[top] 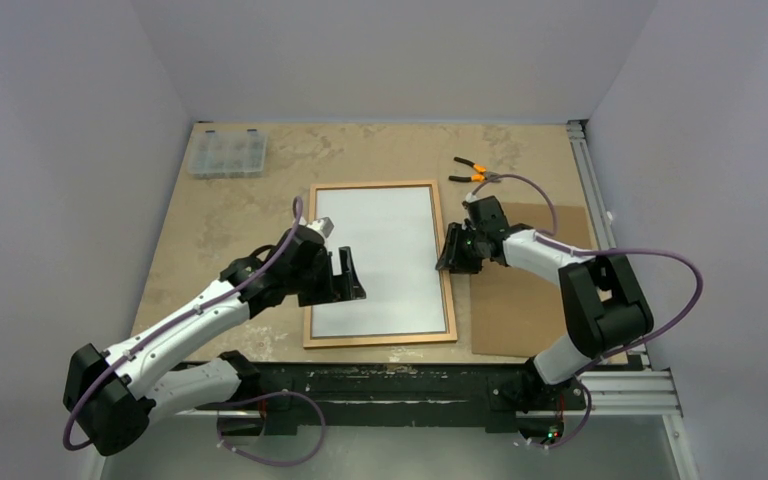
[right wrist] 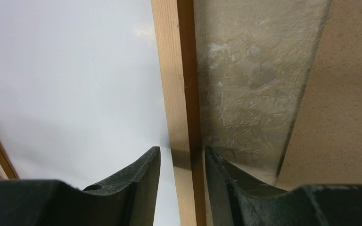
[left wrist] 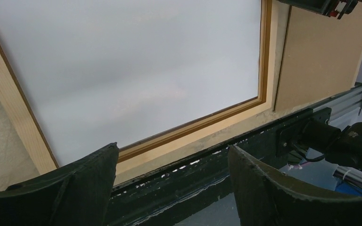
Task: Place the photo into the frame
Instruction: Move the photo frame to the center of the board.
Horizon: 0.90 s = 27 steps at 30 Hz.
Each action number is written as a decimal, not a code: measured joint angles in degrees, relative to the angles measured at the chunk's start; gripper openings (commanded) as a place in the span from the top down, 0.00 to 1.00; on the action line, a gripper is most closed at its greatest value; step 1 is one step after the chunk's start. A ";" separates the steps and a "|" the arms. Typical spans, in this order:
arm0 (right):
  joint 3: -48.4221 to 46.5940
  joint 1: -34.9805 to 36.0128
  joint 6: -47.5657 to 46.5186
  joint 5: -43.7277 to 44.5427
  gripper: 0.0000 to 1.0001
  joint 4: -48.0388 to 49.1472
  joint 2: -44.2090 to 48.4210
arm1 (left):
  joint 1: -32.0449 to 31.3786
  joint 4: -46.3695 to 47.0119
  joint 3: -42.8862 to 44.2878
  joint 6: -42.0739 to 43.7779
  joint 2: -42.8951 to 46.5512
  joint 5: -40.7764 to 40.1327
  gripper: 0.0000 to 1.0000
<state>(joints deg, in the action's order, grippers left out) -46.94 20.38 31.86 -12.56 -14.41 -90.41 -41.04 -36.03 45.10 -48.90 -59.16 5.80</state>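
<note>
The photo (top: 380, 260) lies white back up inside the frame (top: 370, 185). The left tool (top: 348, 277) gapes wide and empty by the frame's left rail; the right tool (top: 452, 255) straddles its right rail, narrowly parted. Pinching there might drag the frame and dislodge the print

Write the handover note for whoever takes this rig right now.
Left gripper: jaws wide open, empty, over the left side of the photo.
Right gripper: jaws astride the right rail of the frame; clamped or not, cannot tell.
Done: the photo lies white back up inside the frame and looks seated.
Left: check the fit; the brown backing panel lies to the right of the frame, not yet fitted.
</note>
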 measured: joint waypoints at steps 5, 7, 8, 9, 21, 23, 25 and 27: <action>-1.53 1.16 0.09 1.03 0.76 -1.51 -1.33 | -0.07 0.33 -0.02 -0.02 -0.26 0.00 0.17; -2.67 1.27 0.28 1.31 0.84 -2.10 -2.51 | -0.26 0.50 -0.02 -0.02 -0.31 0.00 0.17; -3.23 1.25 0.50 1.29 0.88 -2.29 -3.13 | -0.37 0.57 -0.02 -0.02 -0.31 0.02 0.17; -3.87 1.29 0.52 1.25 0.89 -2.56 -3.72 | -0.42 0.63 -0.02 -0.04 -0.31 0.04 0.17; -10.71 1.64 2.43 1.31 1.00 -4.57 -9.35 | -0.68 0.76 -0.02 -0.02 -0.70 0.83 0.17; -11.96 1.70 2.69 1.29 1.00 -4.87 -10.36 | -0.68 0.81 -0.02 -0.04 -0.98 1.03 0.17; -13.55 1.73 2.97 1.31 1.00 -4.83 -11.67 | -0.68 0.81 -0.02 -0.02 -1.20 1.22 0.17; -14.75 1.73 3.08 1.29 1.00 -4.92 -12.63 | -0.68 0.81 -0.02 -0.02 -1.38 1.31 0.17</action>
<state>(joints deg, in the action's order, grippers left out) -61.69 22.11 34.94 -11.27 -19.33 -103.04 -41.71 -35.22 45.08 -48.93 -60.53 7.11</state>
